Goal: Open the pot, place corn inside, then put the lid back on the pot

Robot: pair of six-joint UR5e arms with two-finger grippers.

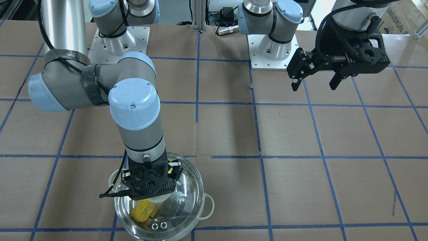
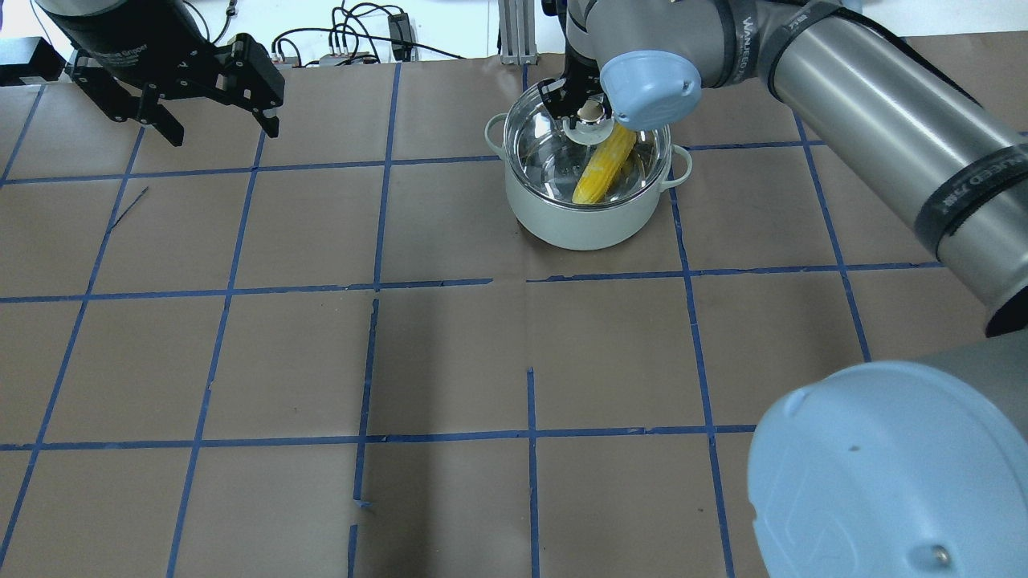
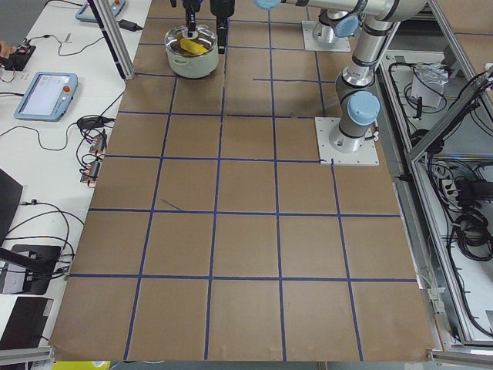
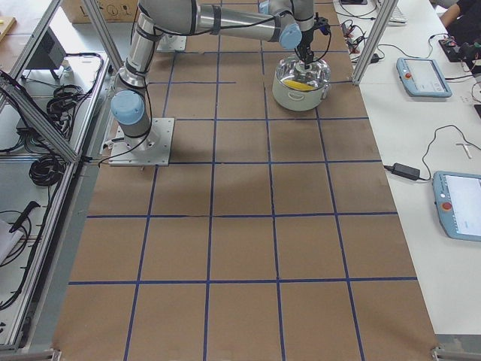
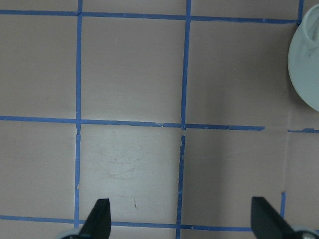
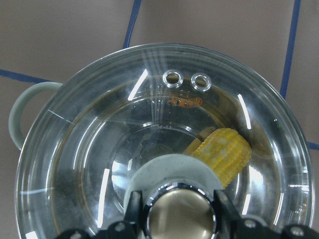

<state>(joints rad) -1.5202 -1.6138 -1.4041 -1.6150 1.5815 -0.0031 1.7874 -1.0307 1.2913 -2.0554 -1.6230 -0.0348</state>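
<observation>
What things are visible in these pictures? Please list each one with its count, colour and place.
pot: one, pale grey-green outside, shiny inside; far part of the table, on the robot's right half.
lid: one, clear glass with a metal knob; on top of the pot.
vent rings: two, metal; in the lid, near its edge.
corn: one, yellow; inside the pot, under the lid.
table: one, brown with a blue tape grid.
tablets: two, grey-blue; on the white side bench.
left gripper: one, black; above bare table on the robot's left, jaws open and empty.
right gripper: one, black; over the pot, jaws closed on the lid's knob.
</observation>
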